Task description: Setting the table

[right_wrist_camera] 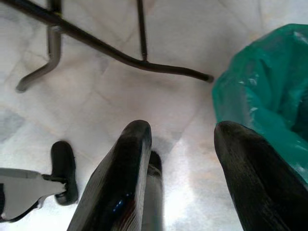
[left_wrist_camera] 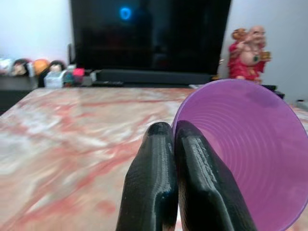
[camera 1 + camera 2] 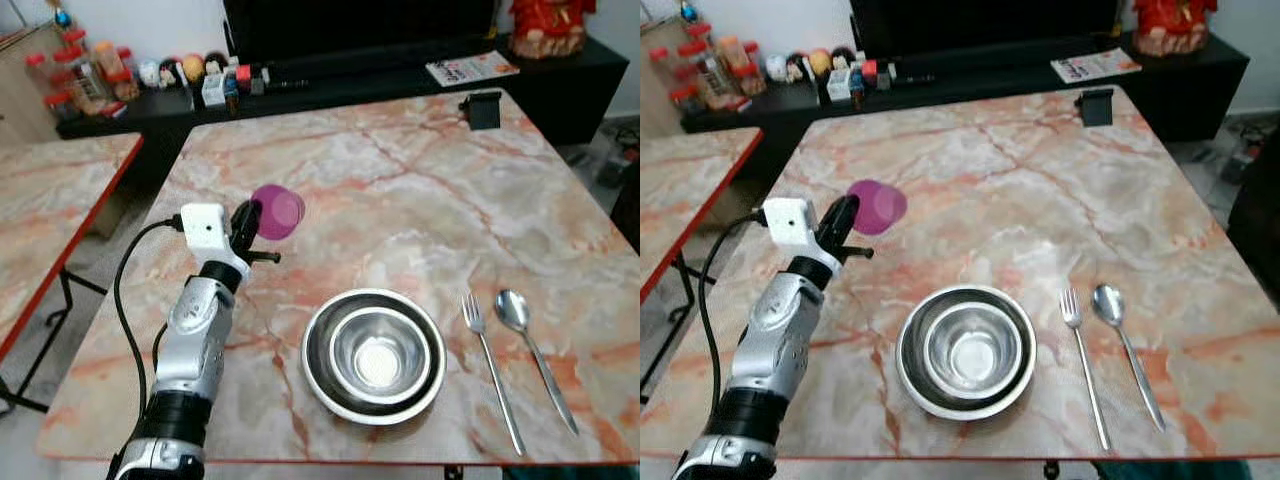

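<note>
Left eye view: marble counter (image 3: 400, 190), L arm over its near-left part.
L gripper (image 3: 246, 226): fingers (image 2: 192, 183) pressed together on rim of purple cup (image 3: 277, 212); cup held off the counter, tilted on its side, mouth toward the wrist cam.
Cup pos.: above counter's left-centre, well apart from bowl.
Bowl (image 3: 376, 353): steel, upright, near front edge; seems to be two nested, can't tell for sure.
Fork (image 3: 491, 366): just R of bowl, tines pointing away from robot.
Spoon (image 3: 533, 354): just R of fork, alongside it, not touching.
Black box (image 3: 483, 108): far-right corner of counter.
R gripper (image 1: 180, 159): hangs low over tiled floor (image 1: 120, 96), fingers wide apart, nothing between them.
Green bag (image 1: 269, 96): beside R gripper.
2nd counter (image 3: 50, 210): to the left, red-edged.
</note>
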Motion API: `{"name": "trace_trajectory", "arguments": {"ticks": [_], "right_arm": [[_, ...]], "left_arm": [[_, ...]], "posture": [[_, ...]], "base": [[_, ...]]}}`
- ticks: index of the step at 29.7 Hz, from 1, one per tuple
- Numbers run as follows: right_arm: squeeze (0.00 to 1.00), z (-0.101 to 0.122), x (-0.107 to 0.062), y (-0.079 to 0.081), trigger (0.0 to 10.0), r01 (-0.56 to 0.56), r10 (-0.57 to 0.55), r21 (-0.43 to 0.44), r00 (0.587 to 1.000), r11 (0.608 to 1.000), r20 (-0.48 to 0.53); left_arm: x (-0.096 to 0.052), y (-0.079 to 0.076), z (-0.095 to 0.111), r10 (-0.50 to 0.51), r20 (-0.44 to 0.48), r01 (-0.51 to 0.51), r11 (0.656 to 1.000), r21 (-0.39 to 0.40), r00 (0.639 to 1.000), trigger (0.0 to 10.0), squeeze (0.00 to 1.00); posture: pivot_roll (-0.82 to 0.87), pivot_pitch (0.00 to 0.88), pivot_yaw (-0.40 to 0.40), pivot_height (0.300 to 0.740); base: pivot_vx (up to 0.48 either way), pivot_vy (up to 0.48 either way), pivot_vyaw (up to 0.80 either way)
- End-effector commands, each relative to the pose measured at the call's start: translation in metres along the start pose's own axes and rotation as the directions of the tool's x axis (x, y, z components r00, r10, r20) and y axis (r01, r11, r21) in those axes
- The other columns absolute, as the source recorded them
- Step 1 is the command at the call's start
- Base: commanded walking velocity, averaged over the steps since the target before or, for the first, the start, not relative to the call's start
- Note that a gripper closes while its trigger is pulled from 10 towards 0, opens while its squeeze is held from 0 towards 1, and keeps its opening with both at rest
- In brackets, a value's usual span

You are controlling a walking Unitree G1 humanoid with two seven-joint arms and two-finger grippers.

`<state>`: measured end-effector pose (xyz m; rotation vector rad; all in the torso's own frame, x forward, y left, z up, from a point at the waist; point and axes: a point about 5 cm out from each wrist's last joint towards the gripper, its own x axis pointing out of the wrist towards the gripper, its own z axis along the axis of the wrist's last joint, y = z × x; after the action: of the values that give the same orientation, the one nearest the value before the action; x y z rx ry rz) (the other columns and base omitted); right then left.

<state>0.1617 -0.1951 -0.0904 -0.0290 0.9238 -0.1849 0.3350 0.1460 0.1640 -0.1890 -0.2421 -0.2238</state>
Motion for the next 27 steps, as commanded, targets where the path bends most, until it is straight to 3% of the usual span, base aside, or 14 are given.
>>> {"name": "trace_trajectory", "arguments": {"ticks": [1,6,8,9,10,13,15,18,20,27], "right_arm": [[0.00,-0.006,-0.002,0.007,10.0,-0.015,0.015,0.007,1.000,1.000,-0.015],[0.00,-0.007,-0.002,0.008,10.0,-0.014,0.014,0.002,1.000,1.000,-0.019],[0.00,-0.011,-0.003,0.009,10.0,-0.014,0.014,-0.006,0.999,1.000,-0.029],[0.00,-0.011,-0.003,0.009,10.0,-0.014,0.014,-0.006,0.999,1.000,-0.029],[0.00,-0.012,-0.004,0.010,10.0,-0.016,0.016,-0.008,0.999,1.000,-0.034],[0.00,-0.014,-0.004,0.011,10.0,-0.017,0.017,-0.005,0.999,1.000,-0.038],[0.00,-0.014,-0.004,0.011,10.0,-0.017,0.017,-0.005,0.999,1.000,-0.039],[0.00,-0.015,-0.004,0.013,10.0,-0.019,0.019,-0.005,0.999,1.000,-0.042],[0.00,-0.015,-0.004,0.013,10.0,-0.019,0.019,-0.003,0.999,1.000,-0.042],[0.00,-0.015,-0.004,0.015,10.0,-0.021,0.021,-0.003,0.999,1.000,-0.044]], "left_arm": [[-0.003,0.010,0.007,0.021,0.003,-0.021,1.000,-0.009,1.000,10.0,0.00],[-0.007,0.012,0.010,-0.067,-0.109,0.068,0.998,0.007,0.992,10.0,0.00],[-0.013,0.013,0.012,-0.145,-0.179,0.160,0.985,0.071,0.973,10.0,0.00],[-0.013,0.013,0.012,-0.145,-0.179,0.160,0.985,0.071,0.973,10.0,0.00],[-0.018,0.014,0.011,-0.197,-0.224,0.221,0.971,0.087,0.954,10.0,0.00],[-0.024,0.016,0.013,-0.246,-0.275,0.281,0.955,0.096,0.929,10.0,0.00],[-0.024,0.016,0.014,-0.254,-0.284,0.293,0.951,0.101,0.924,10.0,0.00],[-0.023,0.017,0.016,-0.288,-0.369,0.359,0.923,0.139,0.884,10.0,0.00],[-0.022,0.015,0.020,-0.325,-0.417,0.406,0.906,0.120,0.849,10.0,0.00],[-0.017,0.009,0.025,-0.390,-0.445,0.458,0.887,0.051,0.806,10.0,0.00]], "posture": [[0.06,0.040,0.104,0.740],[0.06,0.043,0.108,0.740],[0.07,0.047,0.111,0.740],[0.07,0.047,0.111,0.740],[0.07,0.046,0.113,0.740],[0.07,0.041,0.117,0.740],[0.07,0.040,0.118,0.740],[0.07,0.027,0.123,0.740],[0.07,0.019,0.127,0.740],[0.07,0.007,0.130,0.740]], "base": [[0.000,0.000,0.00],[0.000,0.000,0.00],[0.000,0.000,0.00],[0.000,0.000,0.00],[0.000,0.000,0.00],[0.000,0.000,0.00],[0.000,0.000,0.00],[0.000,0.000,0.00],[0.000,0.000,0.00],[0.000,0.000,0.00]]}}
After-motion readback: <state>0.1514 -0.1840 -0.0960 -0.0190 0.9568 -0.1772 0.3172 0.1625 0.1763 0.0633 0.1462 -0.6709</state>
